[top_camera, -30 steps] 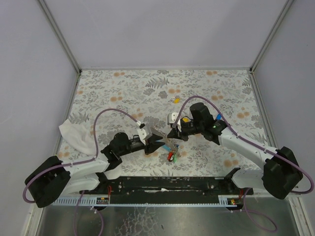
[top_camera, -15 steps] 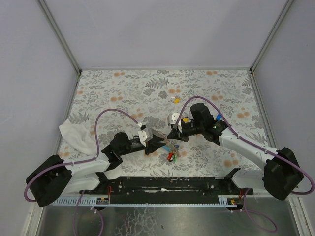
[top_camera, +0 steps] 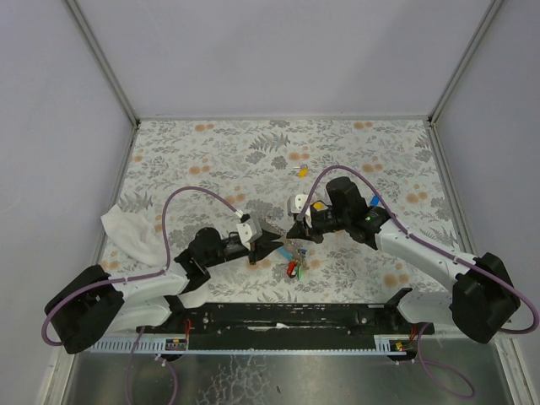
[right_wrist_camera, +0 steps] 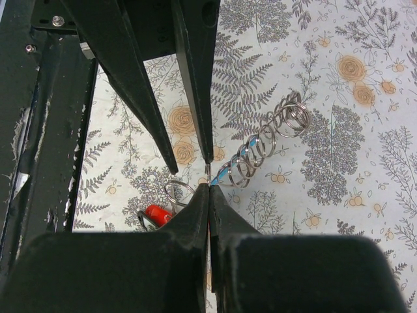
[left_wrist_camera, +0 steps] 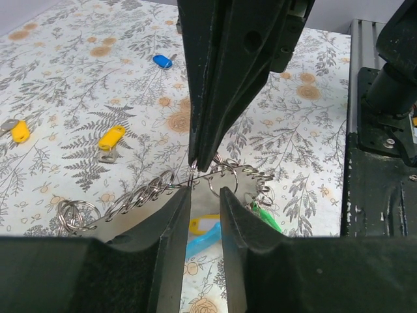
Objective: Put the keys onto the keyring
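The keyring (left_wrist_camera: pixel 146 193) is a curved strap strung with several metal rings, hanging between my two grippers; it also shows in the right wrist view (right_wrist_camera: pixel 267 145). My right gripper (right_wrist_camera: pixel 208 186) is shut on the middle of its edge, and shows in the top view (top_camera: pixel 295 234). My left gripper (left_wrist_camera: pixel 205 192) is open, its jaws on either side of one ring right at the right gripper's tip; the top view shows it too (top_camera: pixel 274 245). A red key (right_wrist_camera: pixel 156 214), a green key (left_wrist_camera: pixel 267 218) and a yellow key (left_wrist_camera: pixel 202 225) hang below the keyring. A loose yellow key (left_wrist_camera: pixel 111 138) and a blue key (left_wrist_camera: pixel 163 60) lie on the table.
A white cloth (top_camera: pixel 126 232) lies at the table's left edge. Another yellow key (top_camera: pixel 301 171) lies beyond the grippers, and a blue key (top_camera: pixel 374 201) lies by the right arm. The black base rail (top_camera: pixel 287 316) runs along the near edge.
My left gripper has closed slightly. The right arm and the keyring have hardly moved.
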Available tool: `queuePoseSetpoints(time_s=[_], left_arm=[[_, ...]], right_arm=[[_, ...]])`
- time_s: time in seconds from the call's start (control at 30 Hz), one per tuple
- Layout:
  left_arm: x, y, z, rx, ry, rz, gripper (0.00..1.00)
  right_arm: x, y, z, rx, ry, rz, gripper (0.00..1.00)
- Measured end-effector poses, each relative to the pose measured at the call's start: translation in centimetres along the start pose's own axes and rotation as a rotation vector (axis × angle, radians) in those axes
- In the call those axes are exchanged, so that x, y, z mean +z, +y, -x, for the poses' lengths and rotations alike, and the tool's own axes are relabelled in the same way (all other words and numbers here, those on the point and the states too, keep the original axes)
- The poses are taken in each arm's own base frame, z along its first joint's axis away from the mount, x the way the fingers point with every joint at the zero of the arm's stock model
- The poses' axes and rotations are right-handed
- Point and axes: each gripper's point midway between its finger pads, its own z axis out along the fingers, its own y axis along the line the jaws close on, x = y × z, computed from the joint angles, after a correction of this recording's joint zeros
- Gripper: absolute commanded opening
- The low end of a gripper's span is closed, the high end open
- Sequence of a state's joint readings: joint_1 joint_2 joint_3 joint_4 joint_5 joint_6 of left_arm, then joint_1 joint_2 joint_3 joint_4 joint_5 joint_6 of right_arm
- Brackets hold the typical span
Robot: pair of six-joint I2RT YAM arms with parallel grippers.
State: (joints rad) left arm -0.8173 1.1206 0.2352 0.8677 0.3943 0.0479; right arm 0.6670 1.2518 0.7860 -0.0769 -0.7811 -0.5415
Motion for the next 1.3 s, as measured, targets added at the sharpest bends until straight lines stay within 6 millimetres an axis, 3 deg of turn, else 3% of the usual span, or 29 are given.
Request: queuePoseSetpoints(time_s=[0.3, 0.6, 0.93, 1.1, 1.2, 1.3], left_arm=[[-0.1, 0.8, 0.2, 0.024, -0.006, 0.039, 0.24], [0.6, -0.1, 1.0, 0.028, -0.016, -0.026, 0.21], [1.2, -0.4, 0.3, 0.017, 0.020, -0.061, 0.16], [1.1, -0.2, -0.4, 0.020, 0.050, -0.050, 0.10], [1.2, -0.1, -0.5, 0.021, 0.061, -0.051, 0.00], [1.2, -0.1, -0.6, 0.024, 0.069, -0.053, 0.00]], right_arm=[[0.1, 0.4, 0.0, 0.003, -0.010, 0.021, 0.00], [0.1, 0.5, -0.1, 0.006, -0.012, 0.023, 0.00], [0.1, 0.5, -0.2, 0.009, -0.013, 0.023, 0.00], [0.2, 0.6, -0.3, 0.012, -0.012, 0.025, 0.01], [0.2, 0.6, -0.3, 0.013, -0.011, 0.024, 0.01], [0.2, 0.6, -0.4, 0.013, -0.009, 0.022, 0.10]])
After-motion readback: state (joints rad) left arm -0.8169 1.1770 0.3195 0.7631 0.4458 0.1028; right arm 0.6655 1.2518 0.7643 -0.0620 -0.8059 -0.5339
